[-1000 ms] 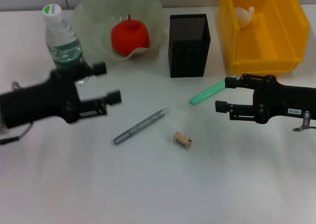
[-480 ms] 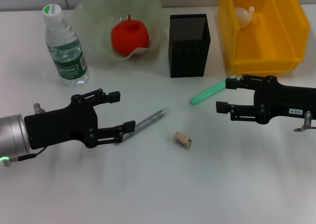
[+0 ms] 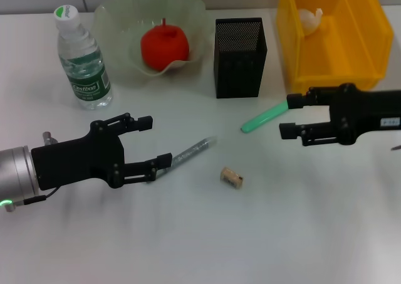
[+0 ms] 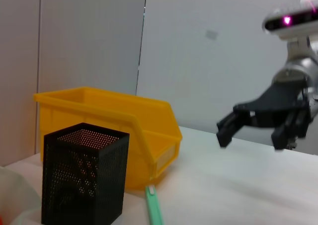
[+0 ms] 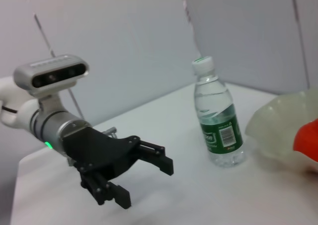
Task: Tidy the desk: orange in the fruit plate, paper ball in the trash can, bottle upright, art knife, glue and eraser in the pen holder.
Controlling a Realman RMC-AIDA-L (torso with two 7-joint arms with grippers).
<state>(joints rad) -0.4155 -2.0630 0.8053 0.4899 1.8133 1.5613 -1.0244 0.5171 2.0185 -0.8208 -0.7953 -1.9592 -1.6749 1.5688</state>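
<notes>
My left gripper (image 3: 149, 147) hung spread at the silver knife (image 3: 188, 151) on the surface (image 3: 263, 234), holding still well above it; my right gripper (image 3: 289, 115), spread too, moved beside the green glue (image 3: 263, 118).

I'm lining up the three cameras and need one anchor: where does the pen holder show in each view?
Head view: the pen holder stands upright between the fruit plate and the trash can.
Left wrist view: pen holder in the foreground, in front of the trash can.
Right wrist view: not in it.
Shared landmark: the trash can, in both views showing the holder.
</notes>
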